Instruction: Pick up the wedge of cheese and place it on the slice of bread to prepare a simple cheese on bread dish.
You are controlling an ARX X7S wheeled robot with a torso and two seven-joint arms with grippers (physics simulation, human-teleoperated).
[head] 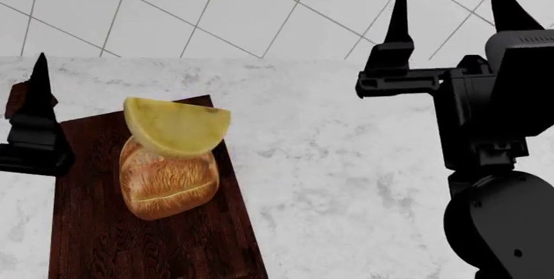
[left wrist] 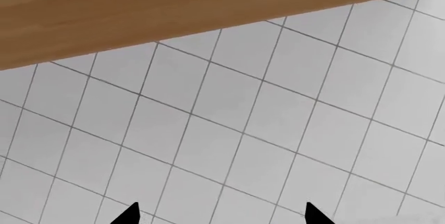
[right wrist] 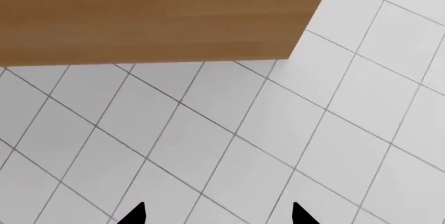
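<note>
In the head view the pale yellow wedge of cheese (head: 176,126) rests on the far end of the golden-brown slice of bread (head: 166,185), which lies on a dark wooden board (head: 95,227). My left gripper (left wrist: 221,214) is open and empty; one of its fingers (head: 38,91) points up at the board's left edge, left of the cheese and apart from it. My right gripper (head: 450,10) is open and empty, raised well to the right of the bread. It also shows in the right wrist view (right wrist: 217,214). Neither wrist view shows the cheese or the bread.
The board lies at the left of a white marble counter (head: 346,162), whose far edge meets a grey tiled surface (head: 259,6). Both wrist views face grey tiles (left wrist: 243,140) and a brown wooden panel (left wrist: 174,5), which also shows in the right wrist view (right wrist: 153,15).
</note>
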